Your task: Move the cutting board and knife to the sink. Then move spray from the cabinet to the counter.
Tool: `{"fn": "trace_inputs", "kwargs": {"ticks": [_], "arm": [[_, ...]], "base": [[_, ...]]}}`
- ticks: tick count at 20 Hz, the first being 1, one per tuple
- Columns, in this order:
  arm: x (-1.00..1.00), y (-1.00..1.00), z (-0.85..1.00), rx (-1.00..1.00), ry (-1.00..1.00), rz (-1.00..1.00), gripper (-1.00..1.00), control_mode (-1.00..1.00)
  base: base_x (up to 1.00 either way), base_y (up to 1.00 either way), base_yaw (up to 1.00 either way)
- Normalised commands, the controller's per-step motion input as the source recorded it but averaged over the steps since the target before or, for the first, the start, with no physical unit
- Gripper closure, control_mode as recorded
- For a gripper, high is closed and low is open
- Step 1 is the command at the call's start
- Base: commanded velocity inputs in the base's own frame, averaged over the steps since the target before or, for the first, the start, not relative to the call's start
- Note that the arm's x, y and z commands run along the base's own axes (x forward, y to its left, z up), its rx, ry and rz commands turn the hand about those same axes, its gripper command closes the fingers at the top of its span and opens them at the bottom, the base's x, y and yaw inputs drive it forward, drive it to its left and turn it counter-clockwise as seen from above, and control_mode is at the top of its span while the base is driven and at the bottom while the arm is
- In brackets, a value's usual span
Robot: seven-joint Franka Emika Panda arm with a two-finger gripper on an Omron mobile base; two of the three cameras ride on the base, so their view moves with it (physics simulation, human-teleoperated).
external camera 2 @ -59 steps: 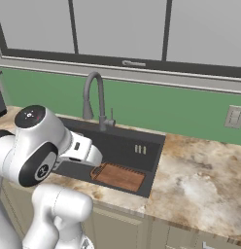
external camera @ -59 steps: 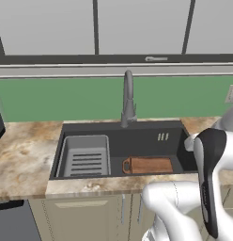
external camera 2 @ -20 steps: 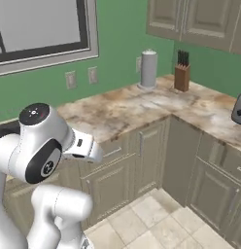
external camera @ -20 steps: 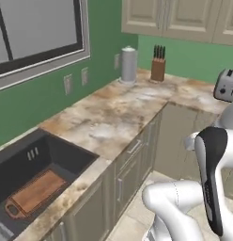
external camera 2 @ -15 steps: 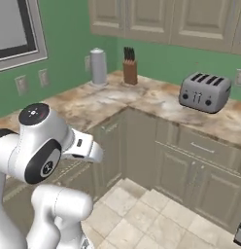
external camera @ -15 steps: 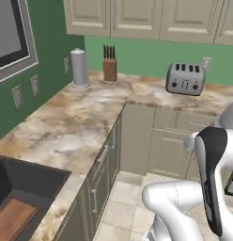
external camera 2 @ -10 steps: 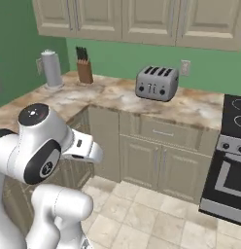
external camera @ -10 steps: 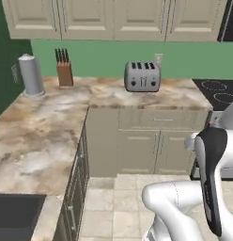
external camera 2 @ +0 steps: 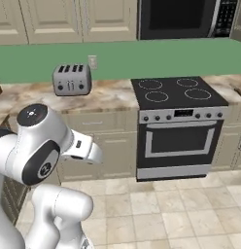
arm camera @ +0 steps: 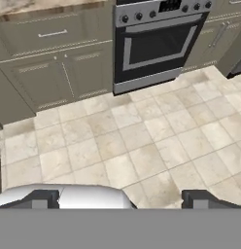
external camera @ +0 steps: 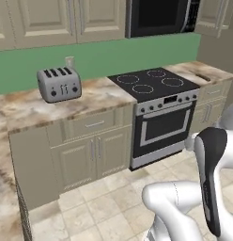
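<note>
The cutting board, the sink and the spray are out of view. Beige wall cabinets (external camera: 52, 21) with panelled doors, all shut, hang above the marbled counter (external camera: 97, 96), also seen from the right base view as cabinets (external camera 2: 78, 17) over the counter (external camera 2: 110, 99). In the hand view my gripper (arm camera: 123, 198) is open, with nothing between its fingertips (arm camera: 43, 197), and it looks down at the tiled floor (arm camera: 142, 141) in front of the oven. The arm (external camera 2: 42, 151) is folded close to the base.
A silver toaster (external camera: 58, 84) stands on the counter left of the black stovetop (external camera: 149, 82), with the oven (external camera: 163, 129) below and a microwave (external camera: 160, 16) above. Lower cabinets (external camera: 88, 153) line the wall. A small dark thing (external camera: 201, 76) lies on the counter right of the stove.
The whole picture has swung right as the base turned: the sink with the board, then the knife block and paper towel holder, left the views, and the stove came in. The arm's pose is unchanged.
</note>
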Motion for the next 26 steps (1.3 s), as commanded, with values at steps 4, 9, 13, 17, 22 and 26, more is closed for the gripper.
{"fn": "trace_inputs", "kwargs": {"ticks": [4, 9, 13, 17, 22, 26], "arm": [[0.0, 0.0, 0.0, 0.0, 0.0, 0.0, -1.0, 1.0], [0.0, 0.0, 0.0, 0.0, 0.0, 0.0, -1.0, 1.0], [0.0, 0.0, 0.0, 0.0, 0.0, 0.0, -1.0, 1.0], [0.0, 0.0, 0.0, 0.0, 0.0, 0.0, -1.0, 1.0], [0.0, 0.0, 0.0, 0.0, 0.0, 0.0, -1.0, 1.0], [0.0, 0.0, 0.0, 0.0, 0.0, 0.0, -1.0, 1.0]], "base": [[0.41, -0.07, -0.03], [0.61, -0.09, 0.0], [0.8, -0.02, 0.0], [0.91, 0.04, 0.0], [0.89, 0.14, 0.0], [0.58, -0.17, 0.01]]}}
